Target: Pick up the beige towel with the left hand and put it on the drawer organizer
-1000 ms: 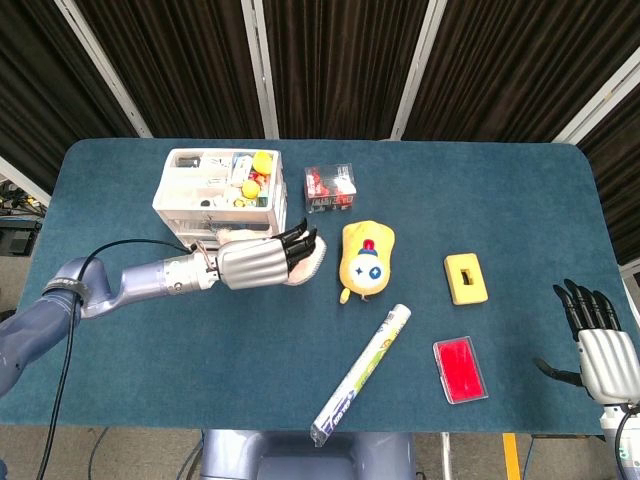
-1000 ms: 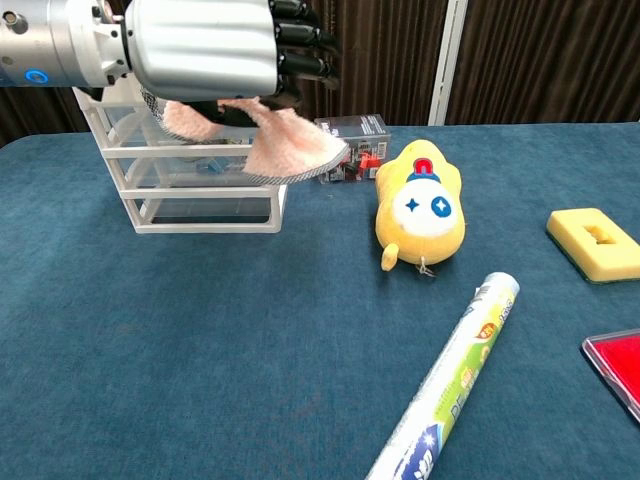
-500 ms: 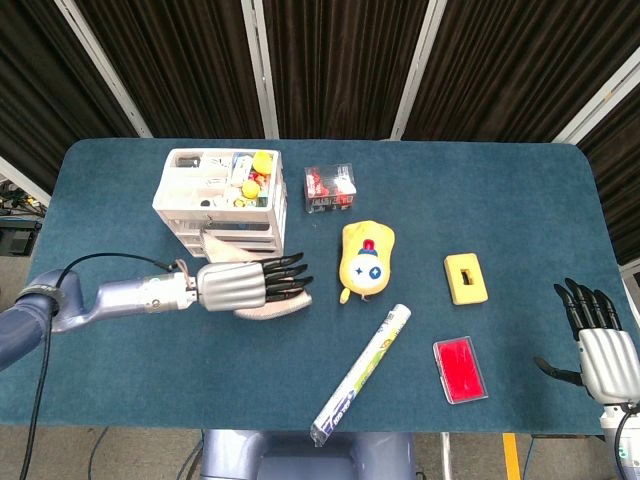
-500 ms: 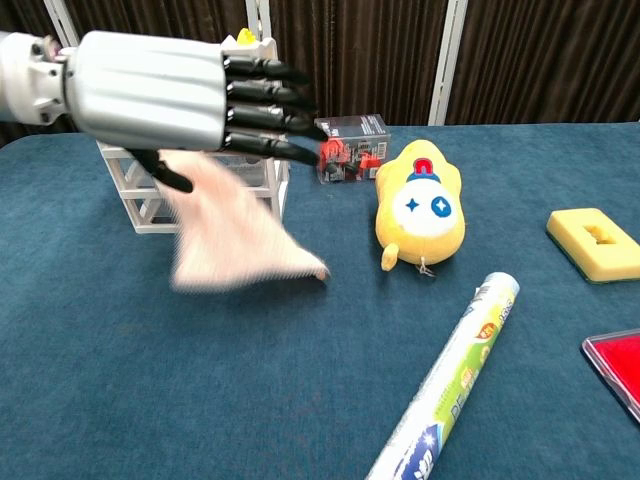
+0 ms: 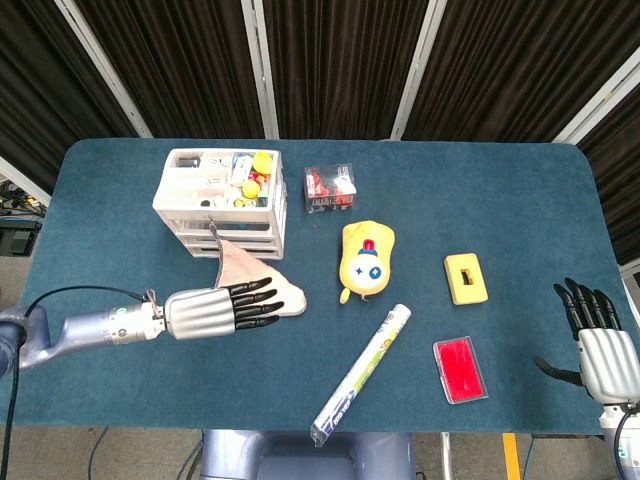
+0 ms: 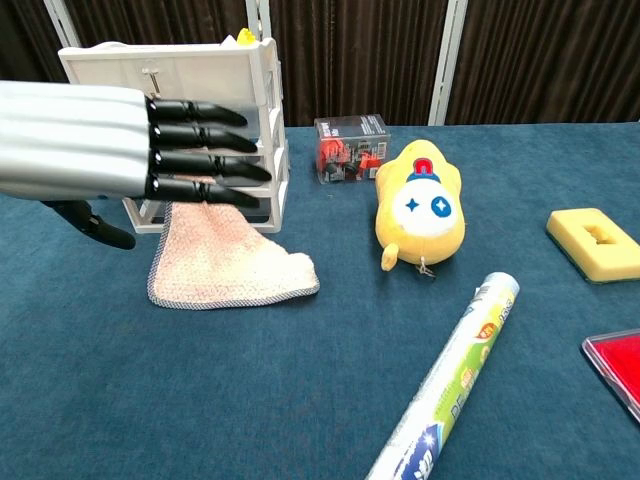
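On the tabletop: our nubbly beige towel [image 6: 225,262] hangs down the front of the plastic drawer organizer [image 5: 222,199].
Left hand [image 5: 215,309]: fingers [image 6: 200,150] straight, apart, empty.

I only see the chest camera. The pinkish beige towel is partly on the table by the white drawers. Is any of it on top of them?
Observer: No. In the head view, the top of the white plastic drawer organizer holds only small bits, some yellow. The beige towel hangs down the front of it onto the blue table.
Child: Where's my other robot hand?
Observer: The right robot hand is by the table's right edge, near the front, fingers apart, holding nothing.
Child: What's the red thing at my picture's edge?
Observer: A flat red rectangular case, just nearer than the yellow foam block.
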Controlling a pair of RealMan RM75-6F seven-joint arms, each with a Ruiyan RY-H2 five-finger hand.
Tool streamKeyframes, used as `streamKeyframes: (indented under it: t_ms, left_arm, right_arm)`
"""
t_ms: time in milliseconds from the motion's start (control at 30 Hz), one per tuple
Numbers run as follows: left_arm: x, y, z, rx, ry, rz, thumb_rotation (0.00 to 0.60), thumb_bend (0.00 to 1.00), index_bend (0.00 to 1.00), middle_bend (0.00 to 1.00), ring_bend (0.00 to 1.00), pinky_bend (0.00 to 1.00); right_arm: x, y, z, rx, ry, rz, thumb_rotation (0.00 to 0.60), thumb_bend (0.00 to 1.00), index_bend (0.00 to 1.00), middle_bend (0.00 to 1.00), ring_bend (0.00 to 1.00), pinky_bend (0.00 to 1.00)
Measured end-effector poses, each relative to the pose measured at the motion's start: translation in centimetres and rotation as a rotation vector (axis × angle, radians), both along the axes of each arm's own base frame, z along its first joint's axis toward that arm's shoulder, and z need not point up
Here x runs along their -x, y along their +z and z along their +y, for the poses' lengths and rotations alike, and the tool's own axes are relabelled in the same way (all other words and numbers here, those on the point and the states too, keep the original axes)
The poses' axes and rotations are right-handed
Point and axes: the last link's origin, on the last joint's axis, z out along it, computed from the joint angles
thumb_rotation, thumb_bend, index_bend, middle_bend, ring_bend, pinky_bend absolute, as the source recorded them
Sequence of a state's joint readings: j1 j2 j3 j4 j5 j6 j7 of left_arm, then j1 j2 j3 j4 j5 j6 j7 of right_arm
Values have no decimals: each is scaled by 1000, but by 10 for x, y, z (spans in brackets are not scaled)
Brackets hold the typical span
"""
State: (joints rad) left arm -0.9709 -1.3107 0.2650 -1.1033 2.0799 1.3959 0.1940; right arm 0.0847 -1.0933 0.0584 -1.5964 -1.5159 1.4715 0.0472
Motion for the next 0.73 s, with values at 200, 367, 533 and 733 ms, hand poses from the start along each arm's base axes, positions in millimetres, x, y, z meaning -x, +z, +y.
streamKeyframes:
  t_ms: [200, 367, 533, 733]
  left_arm:
    - [20, 12, -40, -16, 296, -233, 474, 0, 53, 0, 0, 15]
    - [46, 24, -84, -72, 624, -410, 442, 0, 31, 0, 0, 0]
    - [78, 37, -126, -195, 956, -544, 435, 0, 9, 0, 0, 0]
    - [105, 44, -150, -335, 1119, -581, 437, 0, 0, 0, 0, 0]
  right_arm:
    - [0, 0, 0, -7, 9, 13, 600, 9, 0, 0, 0, 0]
    - [-1, -1, 1, -16, 27, 50, 600, 10, 0, 0, 0, 0]
    - [0, -2, 1, -24, 43, 103, 600, 9, 0, 0, 0, 0]
    - [0, -3, 1, -24, 46, 112, 600, 9, 0, 0, 0, 0]
